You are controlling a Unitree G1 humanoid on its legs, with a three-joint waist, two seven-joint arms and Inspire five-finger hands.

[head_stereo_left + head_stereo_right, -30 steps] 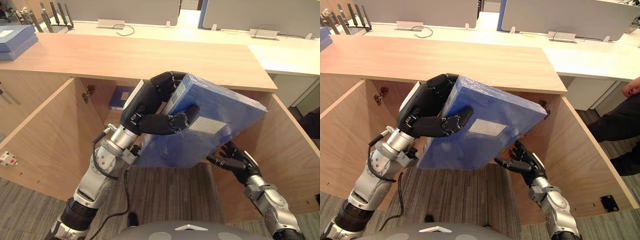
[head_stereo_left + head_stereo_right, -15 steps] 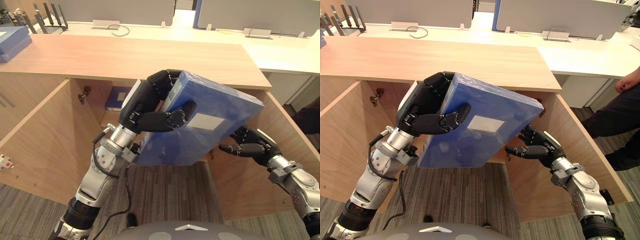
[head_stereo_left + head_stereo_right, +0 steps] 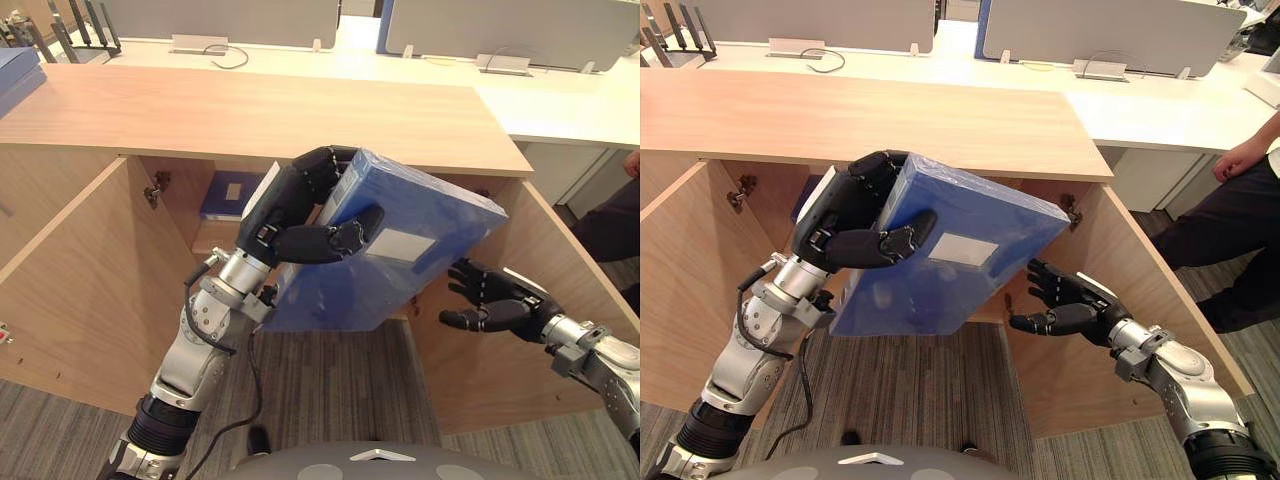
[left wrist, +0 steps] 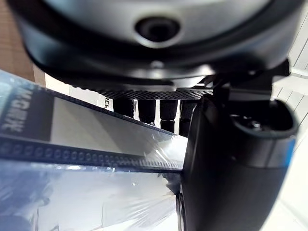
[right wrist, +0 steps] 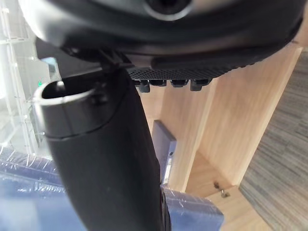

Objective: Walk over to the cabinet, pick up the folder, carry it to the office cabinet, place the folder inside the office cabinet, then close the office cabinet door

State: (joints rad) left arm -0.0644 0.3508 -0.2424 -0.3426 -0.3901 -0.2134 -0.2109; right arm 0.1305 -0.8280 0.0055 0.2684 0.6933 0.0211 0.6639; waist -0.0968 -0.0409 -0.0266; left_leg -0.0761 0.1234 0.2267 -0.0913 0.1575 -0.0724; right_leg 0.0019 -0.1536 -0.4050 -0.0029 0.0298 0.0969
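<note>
The blue plastic-wrapped folder (image 3: 420,250) hangs tilted in the air before the open wooden office cabinet (image 3: 250,110). My left hand (image 3: 300,215) is shut on its upper left edge, fingers over the spine and thumb across the face; the left wrist view shows the thumb (image 4: 231,168) pressed on the folder (image 4: 96,144). My right hand (image 3: 1065,305) is open, fingers spread, just below and to the right of the folder's lower right corner; I cannot tell if it touches. In the right wrist view the folder's corner (image 5: 192,216) lies beside the thumb (image 5: 106,168).
Both cabinet doors stand open: the left door (image 3: 80,270) and the right door (image 3: 540,320). A second blue folder (image 3: 232,192) lies on the shelf inside. A person (image 3: 1230,230) stands at the right. Desks with partitions (image 3: 480,30) lie behind.
My right hand has come out from under the folder, rising and moving right to beside its lower right corner. The folder stays in my left hand. The camera has shifted slightly.
</note>
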